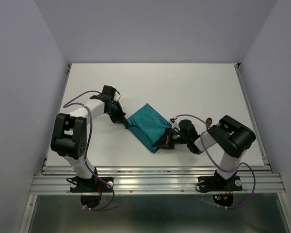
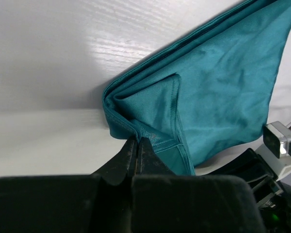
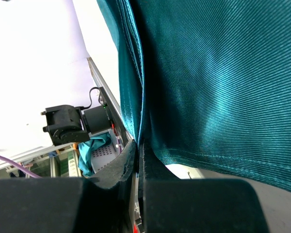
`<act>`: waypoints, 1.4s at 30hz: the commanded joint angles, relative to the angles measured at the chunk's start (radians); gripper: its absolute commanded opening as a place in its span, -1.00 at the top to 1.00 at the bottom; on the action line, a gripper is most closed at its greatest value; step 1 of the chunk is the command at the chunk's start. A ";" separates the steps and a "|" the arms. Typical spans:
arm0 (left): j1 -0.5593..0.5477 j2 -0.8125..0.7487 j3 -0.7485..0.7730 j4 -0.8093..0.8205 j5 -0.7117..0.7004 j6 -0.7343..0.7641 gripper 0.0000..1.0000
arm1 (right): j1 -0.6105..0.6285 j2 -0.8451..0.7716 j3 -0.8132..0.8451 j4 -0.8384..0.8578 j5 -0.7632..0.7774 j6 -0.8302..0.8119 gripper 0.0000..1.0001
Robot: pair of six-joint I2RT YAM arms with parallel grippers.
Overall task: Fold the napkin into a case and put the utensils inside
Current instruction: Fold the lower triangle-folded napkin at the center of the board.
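The left jaws are clenched on the left corner of the napkin, where layered edges and a small triangular flap are seen. The right jaws are pinched shut on a flap edge near the napkin's front corner. The teal, faintly shiny, finely ribbed cloth is folded into a slanted four-sided shape and held between both arms at the middle of the white worktop.
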 commanded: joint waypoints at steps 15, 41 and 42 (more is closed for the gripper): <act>-0.013 0.096 0.168 -0.010 0.044 -0.047 1.00 | -0.005 -0.010 0.000 0.049 -0.012 0.002 0.99; -0.073 0.216 0.303 -0.059 0.007 -0.133 1.00 | -0.005 -0.290 0.358 -0.873 0.335 -0.527 -0.36; -0.073 0.219 0.304 -0.061 0.004 -0.134 1.00 | -0.005 -0.279 0.375 -0.877 0.349 -0.536 -0.36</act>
